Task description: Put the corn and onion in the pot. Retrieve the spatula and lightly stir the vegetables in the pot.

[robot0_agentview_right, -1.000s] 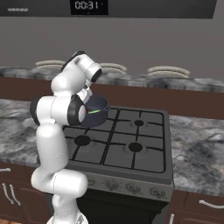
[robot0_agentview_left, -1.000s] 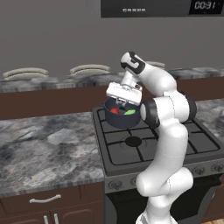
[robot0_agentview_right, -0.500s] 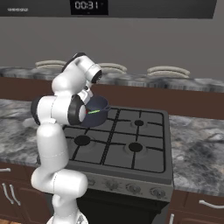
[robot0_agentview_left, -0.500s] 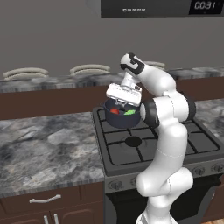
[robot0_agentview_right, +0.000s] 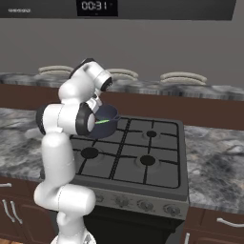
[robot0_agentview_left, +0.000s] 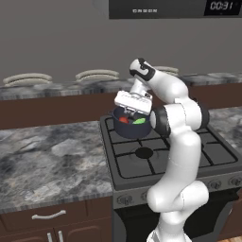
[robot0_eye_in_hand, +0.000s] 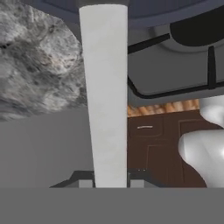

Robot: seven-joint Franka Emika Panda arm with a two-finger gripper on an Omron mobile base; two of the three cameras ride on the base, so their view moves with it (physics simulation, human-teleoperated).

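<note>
The hand (robot0_agentview_left: 133,111) hangs over the pot (robot0_agentview_left: 131,126), which sits on the rear burner of the stove (robot0_agentview_left: 156,156), just below the fingertips. The fingers are drawn together and clamped on the spatula (robot0_eye_in_hand: 105,94): from the hand's own camera its pale shaft runs straight out from between the two tips toward the dark rim of the pot (robot0_eye_in_hand: 144,11) at the far end. Inside the pot, directly under the hand, lie the onion (robot0_agentview_left: 124,120) on the side toward the stone surface (robot0_agentview_left: 52,160) and the corn (robot0_agentview_left: 139,121) beside it; from the other side the corn (robot0_agentview_right: 102,122) shows as a green sliver just past the elbow. So both vegetables look to be in place and the step in hand is judged to be the stir itself. To do it well, keep the grip firm and the wrist low enough that the blade reaches the pieces, but short of scraping hard on the bottom. Sweep in a small slow circle well inside the wall, since a push against the rim could slide the pot off its burner. Nudge the onion gently, as a round thing may roll up and over the edge, and hold the shaft near upright so it does not lever against the rim.
</note>
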